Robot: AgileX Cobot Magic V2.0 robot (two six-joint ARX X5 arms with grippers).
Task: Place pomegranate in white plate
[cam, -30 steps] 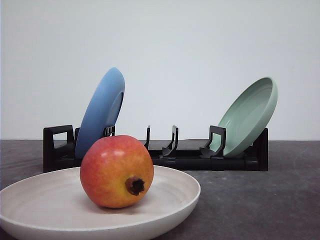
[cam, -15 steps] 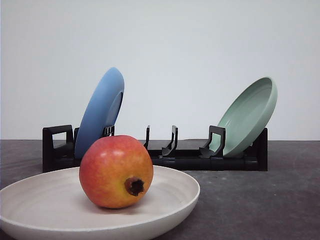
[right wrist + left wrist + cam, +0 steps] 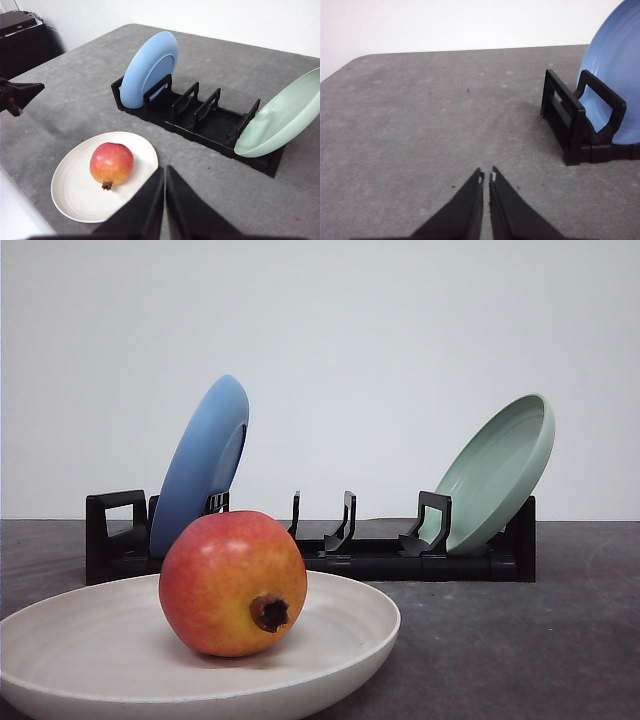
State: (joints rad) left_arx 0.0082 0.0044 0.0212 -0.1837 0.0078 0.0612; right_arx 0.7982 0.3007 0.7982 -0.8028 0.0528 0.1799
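Grey table (image 3: 75, 85): pomegranate (image 3: 233, 583) sits inside white plate (image 3: 90, 640), near its middle; both left gripper (image 3: 486, 176) and right gripper (image 3: 164, 170) closed, empty.

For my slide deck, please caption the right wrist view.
Pomegranate resting in white plate, shut right gripper above, blue plate and green plate in black rack.

In the front view the white plate (image 3: 340, 625) is cut off by the left and bottom edges, and the pomegranate (image 3: 233, 583) hides the rack (image 3: 330, 550) behind it. In the left wrist view the blue plate (image 3: 620, 75) runs off the right edge. In the right wrist view the pale green plate (image 3: 280, 122), at the rack's right end, is cropped.
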